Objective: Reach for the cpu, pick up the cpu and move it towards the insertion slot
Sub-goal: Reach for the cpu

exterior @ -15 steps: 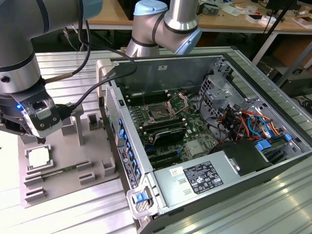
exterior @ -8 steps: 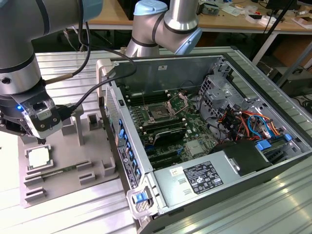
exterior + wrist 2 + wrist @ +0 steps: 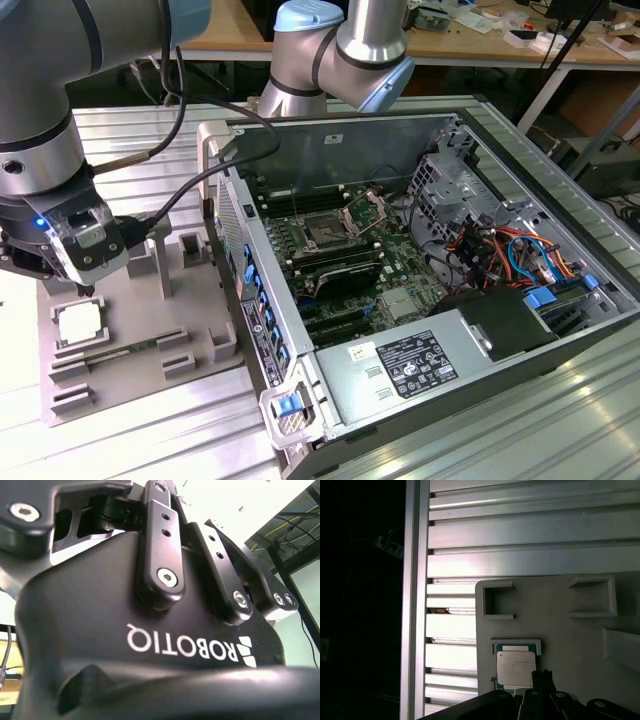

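Gripper [image 3: 84,288] hangs just above cpu [image 3: 80,325], flat in grey tray [image 3: 150,372] pocket, well apart from insertion slot [image 3: 326,236] inside the case [image 3: 345,130]; jaw state: shut, empty; risk: off-ctr descent could clip chip edge & tilt it.

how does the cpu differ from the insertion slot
The cpu is pale and silvery; the insertion slot is dark with a shiny metal frame. The cpu lies on the grey tray outside the computer case; the insertion slot sits on the green board inside it. Both are square.
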You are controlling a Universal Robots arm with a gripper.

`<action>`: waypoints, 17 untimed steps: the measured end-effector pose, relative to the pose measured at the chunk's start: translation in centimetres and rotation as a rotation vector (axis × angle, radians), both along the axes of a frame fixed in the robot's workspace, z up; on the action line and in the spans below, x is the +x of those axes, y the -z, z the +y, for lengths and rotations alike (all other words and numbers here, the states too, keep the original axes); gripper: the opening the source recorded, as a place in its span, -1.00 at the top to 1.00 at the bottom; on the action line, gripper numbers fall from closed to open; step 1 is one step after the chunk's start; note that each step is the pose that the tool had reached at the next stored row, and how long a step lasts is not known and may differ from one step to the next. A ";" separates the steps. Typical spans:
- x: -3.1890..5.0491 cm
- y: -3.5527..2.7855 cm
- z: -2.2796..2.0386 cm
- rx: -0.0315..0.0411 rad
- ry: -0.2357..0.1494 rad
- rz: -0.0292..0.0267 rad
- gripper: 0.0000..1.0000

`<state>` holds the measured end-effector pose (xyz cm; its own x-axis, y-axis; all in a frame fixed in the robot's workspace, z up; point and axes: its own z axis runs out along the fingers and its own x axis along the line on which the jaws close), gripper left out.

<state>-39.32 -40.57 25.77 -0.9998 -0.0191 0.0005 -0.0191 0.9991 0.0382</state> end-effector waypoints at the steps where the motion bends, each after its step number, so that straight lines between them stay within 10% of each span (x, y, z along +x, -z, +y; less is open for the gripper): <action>1: 0.00 0.02 0.00 0.0000 0.000 0.0000 0.79; 17: 0.00 0.45 0.00 0.0000 0.000 0.0000 0.79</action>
<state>-39.32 -40.57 25.32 -0.9998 -0.0191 0.0005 -0.0191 0.9991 0.0382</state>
